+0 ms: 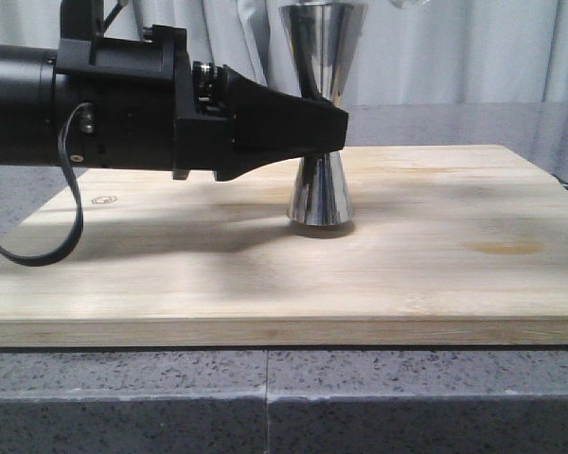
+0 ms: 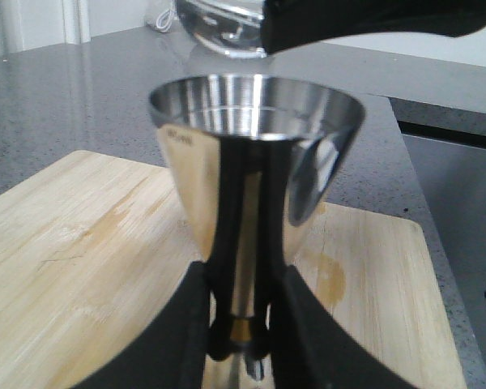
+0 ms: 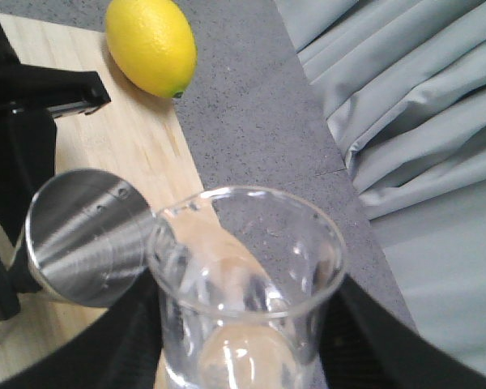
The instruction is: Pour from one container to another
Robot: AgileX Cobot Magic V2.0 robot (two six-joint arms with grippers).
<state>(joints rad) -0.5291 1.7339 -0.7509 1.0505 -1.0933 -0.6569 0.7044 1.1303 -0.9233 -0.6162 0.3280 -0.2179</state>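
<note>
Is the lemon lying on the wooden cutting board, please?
Yes, in the right wrist view the lemon lies on the corner of the wooden cutting board.

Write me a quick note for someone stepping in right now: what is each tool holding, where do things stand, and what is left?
Left tool: shut on the steel jigger at its narrow waist, steadying it upright on the wooden board.
Right tool: shut on the glass beaker, held up in the air with its pour lip close to the jigger's open mouth.
Done: both items gripped and lined up.
Left: I see no stream, and cannot tell whether any liquid is in the jigger. Probably tip the beaker further, then set it down.
A lemon lies on the corner of the board.
</note>
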